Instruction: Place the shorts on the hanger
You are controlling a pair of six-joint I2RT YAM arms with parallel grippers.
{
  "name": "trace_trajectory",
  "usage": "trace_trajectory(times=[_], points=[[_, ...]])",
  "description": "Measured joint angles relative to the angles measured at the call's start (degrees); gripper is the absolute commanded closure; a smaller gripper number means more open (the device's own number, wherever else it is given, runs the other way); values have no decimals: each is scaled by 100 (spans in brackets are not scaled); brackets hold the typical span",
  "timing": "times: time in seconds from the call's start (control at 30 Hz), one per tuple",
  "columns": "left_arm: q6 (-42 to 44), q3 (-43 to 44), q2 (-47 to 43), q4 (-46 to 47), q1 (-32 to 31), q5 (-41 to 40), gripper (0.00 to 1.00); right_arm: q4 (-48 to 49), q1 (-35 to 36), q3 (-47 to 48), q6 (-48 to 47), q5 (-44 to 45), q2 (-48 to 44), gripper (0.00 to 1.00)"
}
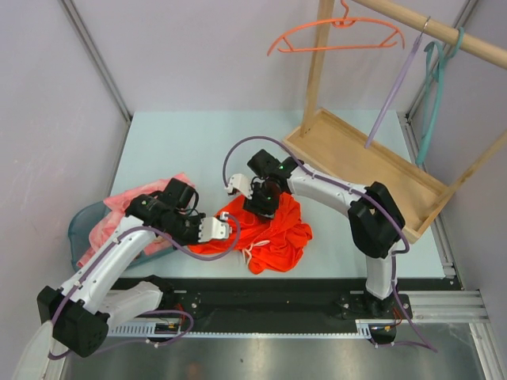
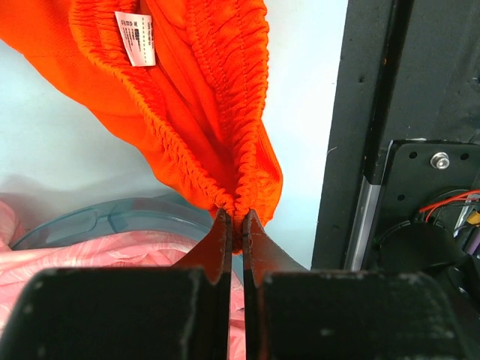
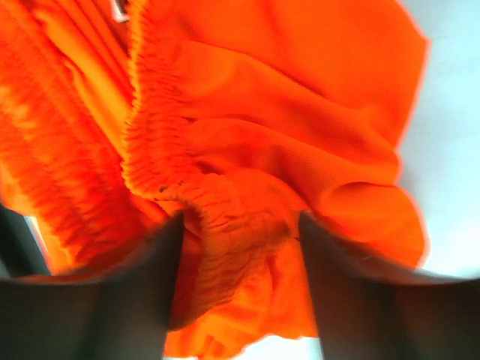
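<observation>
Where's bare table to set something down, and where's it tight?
Free: the far table behind both arms, between the pink garment and the wooden tray; also a small patch between the shorts and the right arm's base. Crowded: centre, where left tool and right tool meet at the shorts.

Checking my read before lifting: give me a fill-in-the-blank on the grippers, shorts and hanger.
The left gripper is shut on the shorts' elastic ____.
The right gripper's jaws stand ____ around bunched fabric.
The hanger, up by the wooden post, carries ____ clothing.
Missing: waistband; open; no.
</observation>
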Motion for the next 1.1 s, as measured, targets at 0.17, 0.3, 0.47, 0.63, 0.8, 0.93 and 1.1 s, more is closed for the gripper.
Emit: trace_trajectory(times=[0.17, 0.3, 0.47, 0.63, 0.8, 0.93, 1.1], points=[[-232, 68, 0, 70, 44, 44, 100, -66, -90, 378, 291, 514, 85, 100], [-590, 551, 44, 197, 542, 258, 100, -251, -540, 866, 872, 713, -116, 100], [-1366, 1834, 442, 929, 1495, 833, 100, -481, -1478, 1580, 1552, 741, -1019, 100], [-2214, 3436, 920, 1567, 1641, 1412, 100, -501, -1823, 2365, 1836, 846, -2135, 100], [-2940, 5320, 1340, 1631, 1646, 1867, 100, -577, -1657, 3010, 1864, 1257, -2883, 100], [-3101, 6446, 1502, 1464, 1631, 2221, 100, -562, -1386, 3200, 1869, 1891, -3193, 100], [-3047, 6900, 1340, 984, 1429, 2365, 100, -625, -872, 3189, 1932, 2551, -3589, 100]])
